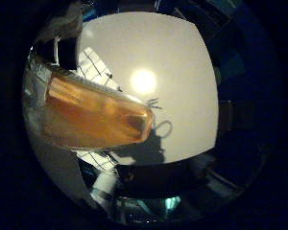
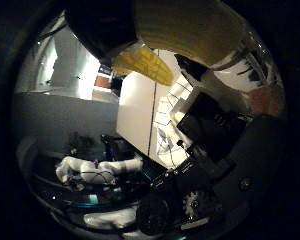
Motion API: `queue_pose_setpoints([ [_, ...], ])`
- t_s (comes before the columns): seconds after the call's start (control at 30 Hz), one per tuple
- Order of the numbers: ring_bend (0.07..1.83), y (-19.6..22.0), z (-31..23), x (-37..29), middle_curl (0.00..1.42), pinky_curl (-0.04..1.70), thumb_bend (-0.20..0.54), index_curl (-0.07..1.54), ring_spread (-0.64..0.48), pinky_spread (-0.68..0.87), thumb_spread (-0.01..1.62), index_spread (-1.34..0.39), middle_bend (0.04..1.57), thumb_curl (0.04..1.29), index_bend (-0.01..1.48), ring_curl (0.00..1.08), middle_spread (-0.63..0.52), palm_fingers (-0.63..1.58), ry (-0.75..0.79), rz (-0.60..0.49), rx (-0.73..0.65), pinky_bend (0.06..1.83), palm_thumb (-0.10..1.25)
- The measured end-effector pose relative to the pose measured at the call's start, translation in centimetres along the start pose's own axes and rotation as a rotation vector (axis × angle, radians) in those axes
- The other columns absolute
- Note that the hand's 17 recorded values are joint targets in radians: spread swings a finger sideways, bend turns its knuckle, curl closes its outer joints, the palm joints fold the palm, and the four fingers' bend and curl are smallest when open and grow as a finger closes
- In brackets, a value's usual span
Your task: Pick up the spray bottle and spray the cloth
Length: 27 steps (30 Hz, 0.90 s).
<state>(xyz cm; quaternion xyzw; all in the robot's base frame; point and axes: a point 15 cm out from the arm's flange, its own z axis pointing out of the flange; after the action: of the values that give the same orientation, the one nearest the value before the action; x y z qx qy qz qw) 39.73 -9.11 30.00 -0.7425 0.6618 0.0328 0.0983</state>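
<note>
I see the robot hand (image 2: 200,200) clasping the spray bottle (image 1: 93,117) tight against its palm, amber body filling the view, above the checked cloth (image 1: 93,67) on the white worktop (image 1: 173,57).

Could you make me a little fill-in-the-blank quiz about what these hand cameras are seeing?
1. The liquid in the spray bottle looks ____.
2. The bottle is lifted above a white ____.
3. The cloth on the table is white with a dark ____ pattern.
4. The bottle's trigger head is ____.

Missing words: amber; table; grid; yellow
</note>
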Motion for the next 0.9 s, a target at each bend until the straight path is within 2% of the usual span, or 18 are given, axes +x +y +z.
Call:
queue_pose_setpoints([
  [0.33,1.34,-3.5,1.1,-5.2,0.80,1.12,-0.015,0.89,-0.23,-0.19,0.93,-0.22,1.38,0.71,1.16,0.84,-0.13,1.11,0.354,-0.116,-0.131,1.15,1.08],
  [0.9,1.34,-5.2,7.2,-9.6,0.79,1.18,-0.016,0.86,-0.23,-0.20,0.93,-0.22,1.39,0.71,1.17,0.84,-0.13,1.11,0.584,-0.174,-0.284,1.12,1.07],
])
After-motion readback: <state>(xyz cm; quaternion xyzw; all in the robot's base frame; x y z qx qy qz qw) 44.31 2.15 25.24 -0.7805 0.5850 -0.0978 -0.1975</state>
